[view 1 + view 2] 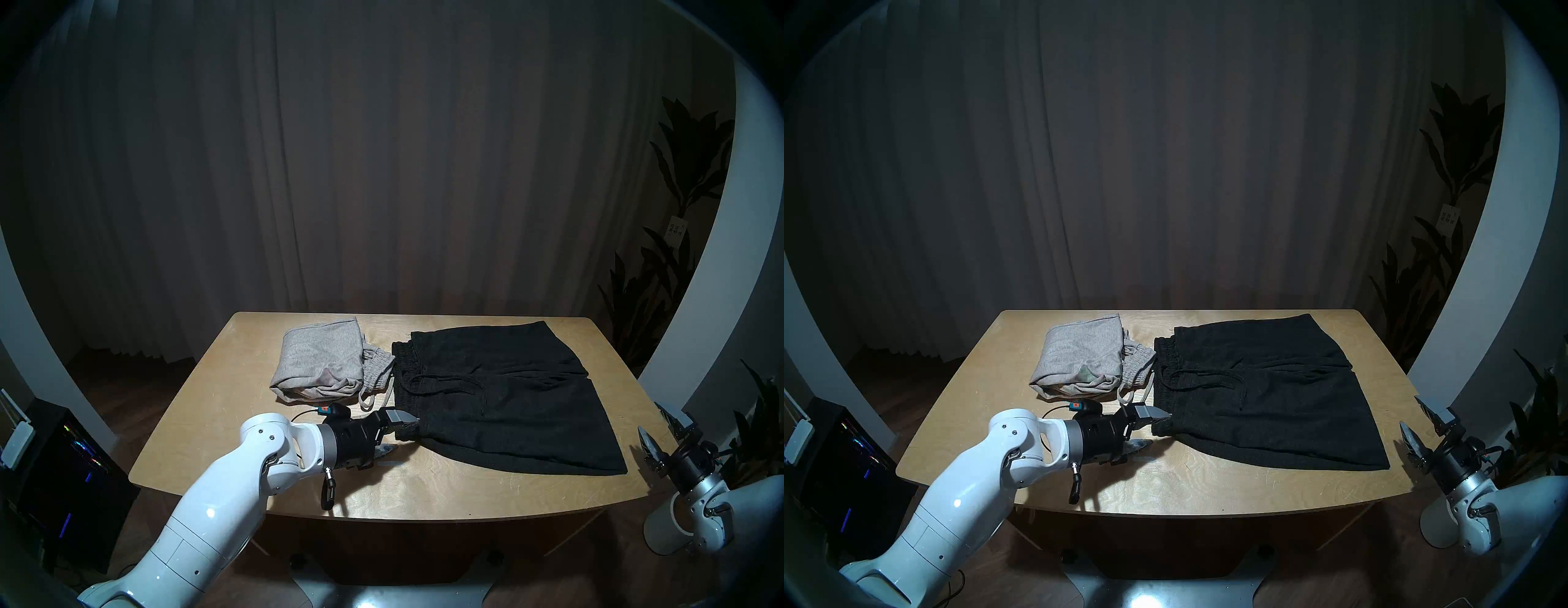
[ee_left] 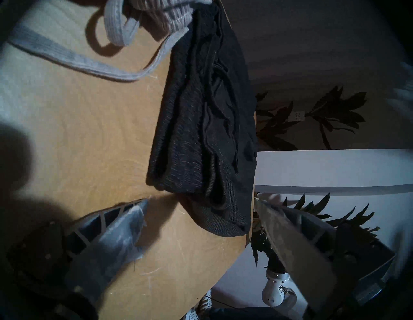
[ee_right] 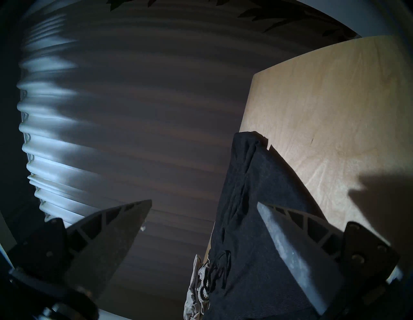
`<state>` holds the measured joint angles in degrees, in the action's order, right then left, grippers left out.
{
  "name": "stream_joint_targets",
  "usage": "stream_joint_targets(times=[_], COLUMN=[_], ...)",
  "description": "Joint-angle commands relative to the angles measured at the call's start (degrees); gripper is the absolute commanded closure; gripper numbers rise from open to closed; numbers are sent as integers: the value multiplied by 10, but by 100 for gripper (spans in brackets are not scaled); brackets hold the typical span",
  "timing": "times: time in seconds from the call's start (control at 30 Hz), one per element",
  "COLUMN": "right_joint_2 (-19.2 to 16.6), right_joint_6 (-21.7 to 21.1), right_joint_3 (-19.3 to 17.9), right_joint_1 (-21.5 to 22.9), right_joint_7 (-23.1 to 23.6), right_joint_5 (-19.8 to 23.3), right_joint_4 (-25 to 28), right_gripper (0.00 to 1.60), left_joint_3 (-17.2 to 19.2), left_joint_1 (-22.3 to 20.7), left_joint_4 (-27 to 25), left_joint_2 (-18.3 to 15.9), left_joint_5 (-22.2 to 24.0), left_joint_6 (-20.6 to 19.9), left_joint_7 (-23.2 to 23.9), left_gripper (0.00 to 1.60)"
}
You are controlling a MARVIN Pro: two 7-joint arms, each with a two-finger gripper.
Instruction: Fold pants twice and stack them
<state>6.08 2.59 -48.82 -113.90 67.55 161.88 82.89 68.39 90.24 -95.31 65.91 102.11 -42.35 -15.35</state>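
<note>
The black pants (image 1: 500,395) lie spread flat on the right half of the wooden table (image 1: 212,403), waistband to the left, black cord on top. The grey pants (image 1: 322,361) sit folded in a bundle at the back left, their pale cord (image 2: 78,62) trailing toward the black waistband. My left gripper (image 1: 405,433) is open at the near-left waistband corner of the black pants (image 2: 201,125), one finger above the cloth and one low on the table. My right gripper (image 1: 648,416) hangs open beyond the table's right edge, holding nothing; its wrist view shows the black pants (image 3: 245,201).
A dark curtain (image 1: 382,170) hangs behind the table. Potted plants (image 1: 679,212) stand at the right by a white wall. A computer tower (image 1: 63,467) sits on the floor at the left. Bare wood (image 1: 424,488) runs along the table's front edge.
</note>
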Motion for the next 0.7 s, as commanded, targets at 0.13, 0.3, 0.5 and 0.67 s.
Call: stream_joint_targets(times=[0.13, 0.3, 0.5, 0.67], right_joint_2=[-2, -2, -2, -2], right_joint_6=[-15, -25, -33, -35], right_joint_3=[-7, 0, 9, 14], right_joint_1=[-6, -15, -29, -35], right_joint_7=[14, 12, 6, 4], right_joint_5=[-5, -7, -6, -4], right_joint_4=[2, 6, 15, 22], right_gripper=[0, 0, 0, 0], left_joint_3=[-13, -15, -18, -20], left_joint_1=[-6, -6, -7, -7], left_joint_4=[6, 11, 15, 18], left_joint_2=[27, 30, 33, 35], left_joint_5=[-1, 1, 3, 4], left_joint_6=[21, 29, 37, 42], left_joint_7=[4, 5, 6, 7], left_gripper=[0, 0, 0, 0])
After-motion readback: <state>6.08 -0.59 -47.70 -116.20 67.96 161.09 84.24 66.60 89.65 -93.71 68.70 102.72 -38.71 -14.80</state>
